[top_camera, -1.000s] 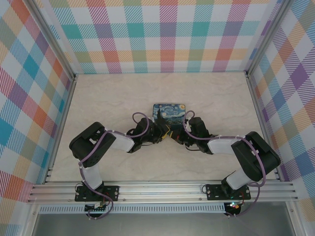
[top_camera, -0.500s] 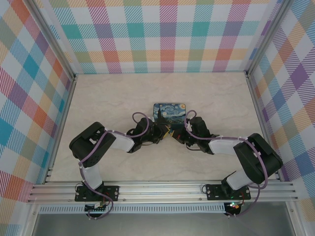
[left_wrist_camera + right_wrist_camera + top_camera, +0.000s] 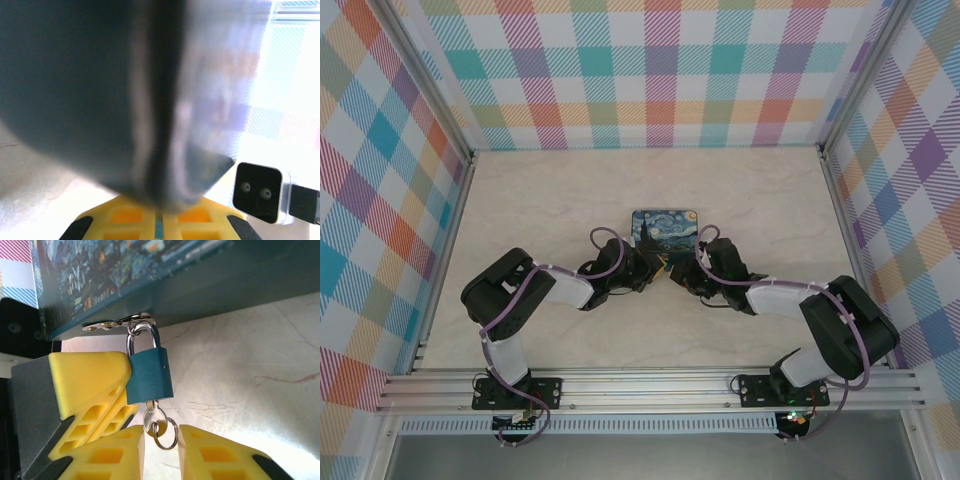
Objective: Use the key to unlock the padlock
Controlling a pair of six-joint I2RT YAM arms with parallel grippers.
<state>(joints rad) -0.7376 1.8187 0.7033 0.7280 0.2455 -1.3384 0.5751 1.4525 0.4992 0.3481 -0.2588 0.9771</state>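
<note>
1. Padlock hangs on the hasp of the box, key in its base; a partial turn would leave it locked.
2. Right gripper, slightly spread around the key, may lose it.
3. Left gripper, pinching the padlock, may let it twist.

Pale cream counter with faint marble veining, seen from above. A small dark-blue box printed with a swirling starry-night painting lies flat near its centre, slightly toward twelve o'clock, long sides running nine to three o'clock.
</note>
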